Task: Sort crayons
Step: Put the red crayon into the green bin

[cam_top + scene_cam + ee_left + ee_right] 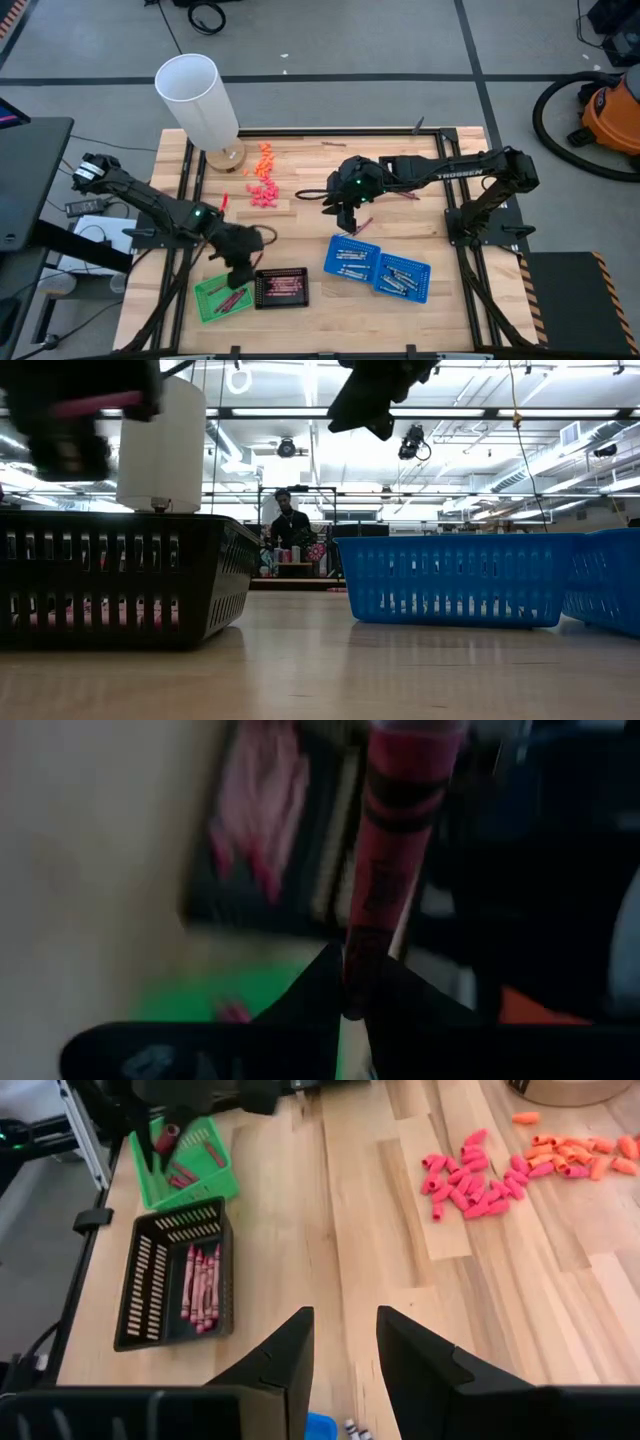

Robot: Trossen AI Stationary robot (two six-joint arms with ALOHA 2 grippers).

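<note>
My left gripper (pixel 238 268) hangs over the gap between the green basket (pixel 220 298) and the black basket (pixel 282 287), shut on a red crayon (pixel 390 860). Several red crayons (pixel 200 1285) lie in the black basket (pixel 178 1278), and a few more lie in the green basket (pixel 188 1158). Pale crayons lie in two blue baskets (pixel 351 258) (pixel 402 277). My right gripper (pixel 345 1355) is open with nothing between its fingers, high above the table (pixel 347 215) just beyond the blue baskets. My left gripper pinches the red crayon by one end (pixel 352 975) between its two fingertips. The crayon sticks out sideways from the fingertips, across the line of the fingers. It is lifted clear of the table, above the baskets, and looks about level in the low view (pixel 95 402).
A heap of stubby pink and orange pieces (pixel 262 182) lies at the far middle of the table beside a tall white cylinder (pixel 198 98). A dark red stick (pixel 363 225) lies on the wood by my right gripper. A person (pixel 290 525) stands far behind the table.
</note>
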